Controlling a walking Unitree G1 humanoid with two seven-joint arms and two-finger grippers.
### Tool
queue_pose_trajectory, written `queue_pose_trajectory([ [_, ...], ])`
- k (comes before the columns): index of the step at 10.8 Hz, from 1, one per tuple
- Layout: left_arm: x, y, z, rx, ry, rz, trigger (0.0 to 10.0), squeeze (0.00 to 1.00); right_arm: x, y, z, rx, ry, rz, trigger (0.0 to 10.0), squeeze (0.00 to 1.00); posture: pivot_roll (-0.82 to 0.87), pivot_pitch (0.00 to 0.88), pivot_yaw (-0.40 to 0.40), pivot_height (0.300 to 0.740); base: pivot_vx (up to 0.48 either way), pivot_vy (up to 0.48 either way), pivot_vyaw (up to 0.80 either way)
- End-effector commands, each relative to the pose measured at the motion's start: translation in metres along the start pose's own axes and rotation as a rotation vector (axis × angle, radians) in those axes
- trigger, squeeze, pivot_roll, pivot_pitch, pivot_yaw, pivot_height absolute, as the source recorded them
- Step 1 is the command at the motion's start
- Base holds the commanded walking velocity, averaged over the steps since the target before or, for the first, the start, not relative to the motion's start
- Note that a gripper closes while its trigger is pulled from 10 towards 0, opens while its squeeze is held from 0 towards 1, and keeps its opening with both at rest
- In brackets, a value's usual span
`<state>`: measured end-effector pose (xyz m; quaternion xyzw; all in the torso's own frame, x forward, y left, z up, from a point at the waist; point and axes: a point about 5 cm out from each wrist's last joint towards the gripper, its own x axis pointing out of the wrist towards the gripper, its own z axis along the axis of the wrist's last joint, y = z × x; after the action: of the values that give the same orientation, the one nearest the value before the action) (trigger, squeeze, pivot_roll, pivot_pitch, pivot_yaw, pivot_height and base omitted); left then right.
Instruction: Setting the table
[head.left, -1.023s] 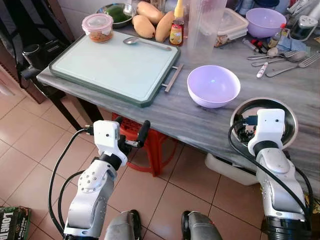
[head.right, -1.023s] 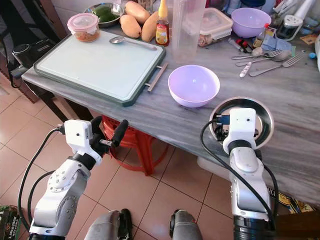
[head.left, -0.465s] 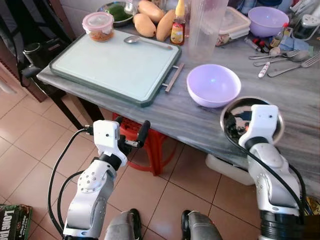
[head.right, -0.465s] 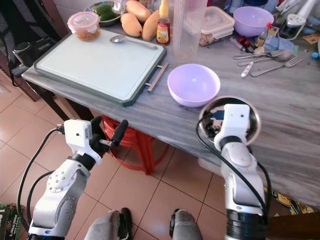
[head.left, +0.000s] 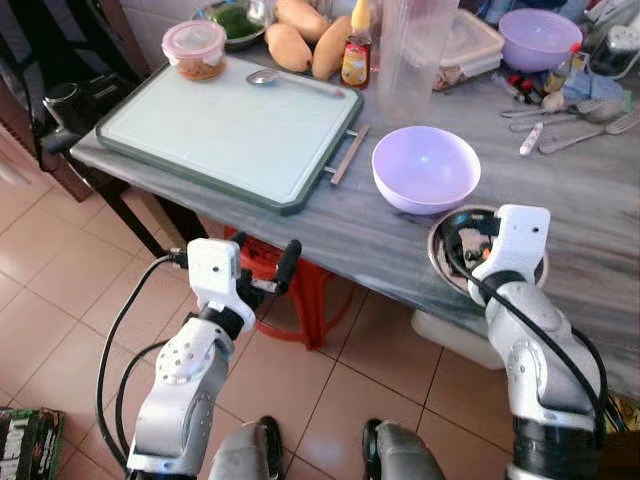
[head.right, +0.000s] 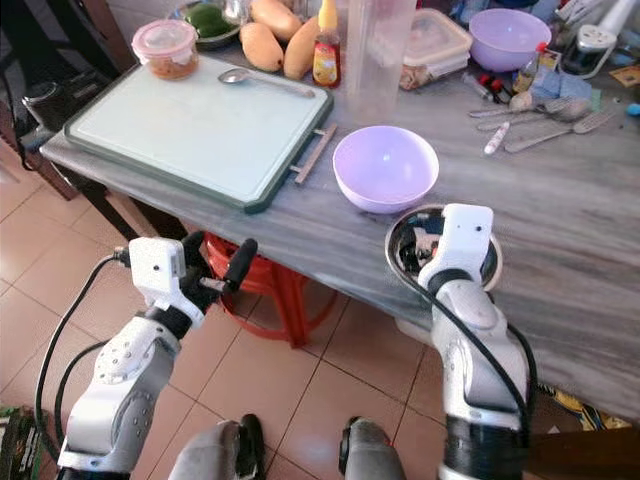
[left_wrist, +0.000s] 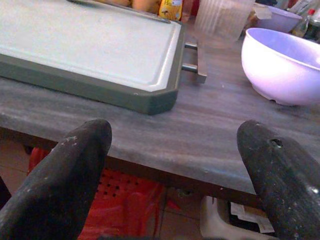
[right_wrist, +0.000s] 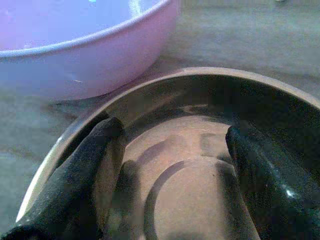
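Floor: tan square tiles (head.left: 60, 300), dark grout. Red plastic stool (head.left: 290, 290) under the table edge. Left gripper (left_wrist: 170, 165) hangs before the edge, fingers spread wide, holding nothing. Table (head.left: 330, 230): grey streaked stone look. Right gripper (right_wrist: 170, 165) sits inside the steel bowl (right_wrist: 200, 95) at the near edge, fingers apart, one against the bowl's inner wall. Lilac bowl (head.left: 425, 168), smooth, round, just beyond. Green-rimmed tray (head.left: 225, 125) farther left. Bottle label unreadable.

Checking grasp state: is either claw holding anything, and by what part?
Nothing clamped. Right claw sits open inside the steel bowl, fingers spread. Left claw is open before the table edge.
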<state>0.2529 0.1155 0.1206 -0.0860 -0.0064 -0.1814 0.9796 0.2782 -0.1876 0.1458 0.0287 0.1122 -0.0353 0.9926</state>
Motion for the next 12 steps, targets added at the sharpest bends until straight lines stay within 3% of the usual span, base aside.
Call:
queue_pose_trajectory([
  [1, -0.001, 0.001, -0.003, 0.007, 0.020, 0.006, 10.0, 0.00, -0.004, -0.001, -0.001, -0.015, 0.004, -0.002, 10.0, 0.00, -0.06, 0.173, 0.052, 0.740, 0.000, 0.000, 0.00],
  [5, -0.002, 0.004, -0.003, 0.019, 0.015, 0.034, 10.0, 0.00, -0.012, -0.001, 0.007, -0.020, -0.072, -0.008, 10.0, 0.00, -0.06, 0.157, 0.049, 0.740, 0.000, 0.000, 0.00],
  [7, -0.004, 0.012, -0.004, 0.036, 0.017, 0.118, 10.0, 0.00, -0.028, 0.002, 0.013, -0.040, -0.195, 0.002, 10.0, 0.00, -0.05, 0.137, 0.037, 0.740, 0.000, 0.000, 0.00],
  [8, -0.004, 0.014, -0.005, 0.041, 0.015, 0.133, 10.0, 0.00, -0.036, 0.007, 0.016, -0.126, -0.272, 0.037, 10.0, 0.00, -0.05, 0.132, 0.037, 0.740, 0.000, 0.000, 0.00],
  [12, -0.005, 0.019, -0.007, 0.035, 0.013, 0.191, 10.0, 0.00, -0.045, 0.006, 0.007, -0.146, -0.338, 0.038, 10.0, 0.00, -0.06, 0.119, 0.044, 0.740, -0.066, 0.000, 0.00],
])
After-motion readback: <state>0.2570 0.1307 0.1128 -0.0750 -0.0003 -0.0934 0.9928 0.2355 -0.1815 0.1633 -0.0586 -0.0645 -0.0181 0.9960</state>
